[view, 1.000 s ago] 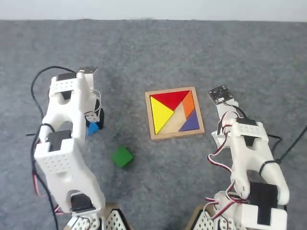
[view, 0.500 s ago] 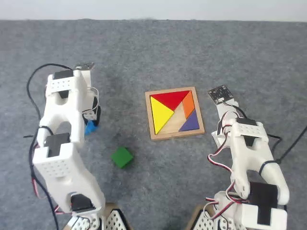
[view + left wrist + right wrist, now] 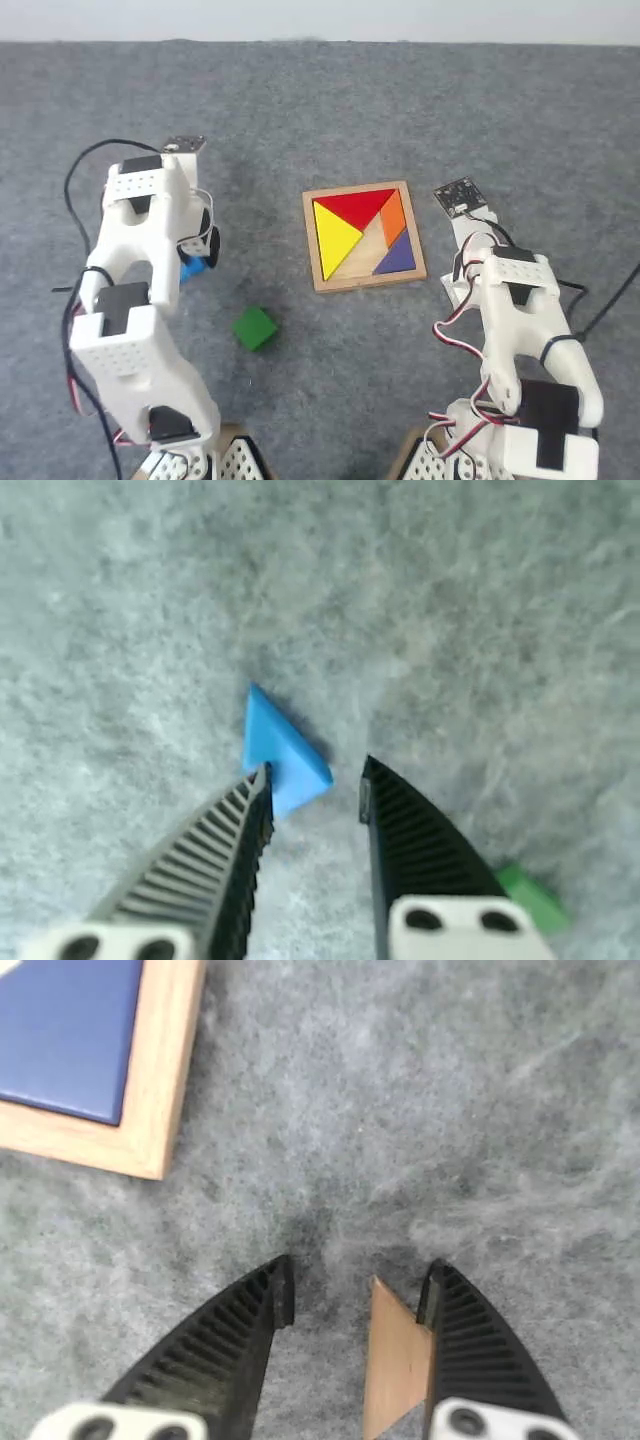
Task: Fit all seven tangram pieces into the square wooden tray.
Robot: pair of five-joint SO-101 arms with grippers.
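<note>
The tray holds a red triangle, yellow triangle, orange piece and purple triangle. The left pincer gapes empty over a blue triangle. The right pincer is open, with a tan piece against one finger.

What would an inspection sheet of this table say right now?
Surface: grey felt mat.
Job's things: wooden tray holding red piece, yellow piece, orange piece, purple piece; blue triangle and green block outside it; tan piece beside right gripper.
Clutter: nothing seen.
Grippers: left gripper open at the blue triangle; right gripper open.
Cables: black cable on left arm; wires on right arm.
Surroundings: pale wall.
</note>
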